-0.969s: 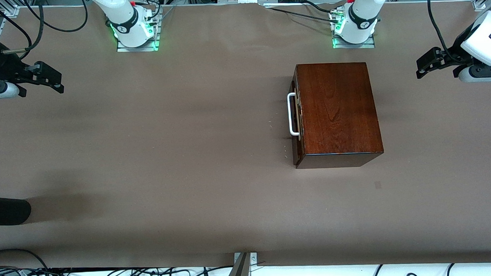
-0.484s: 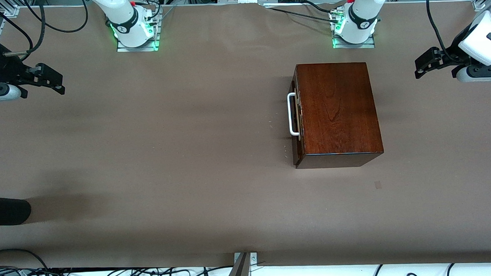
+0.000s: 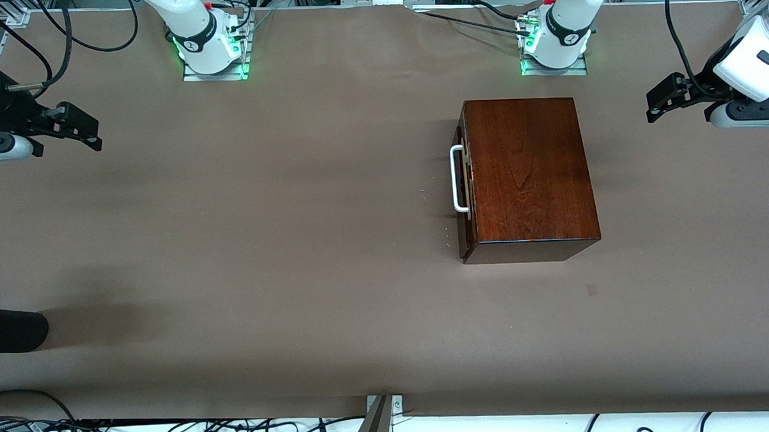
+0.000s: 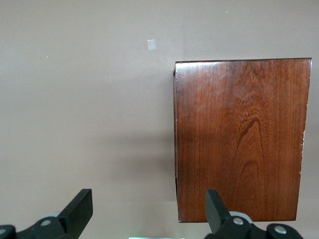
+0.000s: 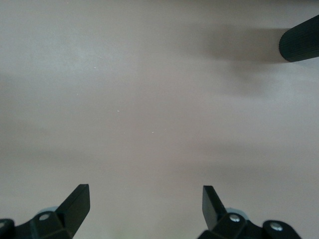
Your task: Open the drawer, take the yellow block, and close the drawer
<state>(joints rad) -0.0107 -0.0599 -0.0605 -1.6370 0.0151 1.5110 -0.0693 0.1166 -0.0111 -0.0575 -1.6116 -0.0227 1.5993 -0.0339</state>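
The wooden box point(image 3: 529, 176) is sitting on the table point(image 3: 264, 246) toward the left arm's end, just in front of the left arm's base point(image 3: 554, 44); the drawer point(image 3: 464, 181) is lying shut in it, its front and handle point(image 3: 458, 179) facing the right arm's end; the left gripper point(image 3: 665, 97) is hanging spread over the table's left-arm end, close to the box; the right gripper point(image 3: 77, 127) is hanging spread over the right-arm end; a dark cylinder point(image 3: 11, 329) is standing at that end, nearer the front camera.
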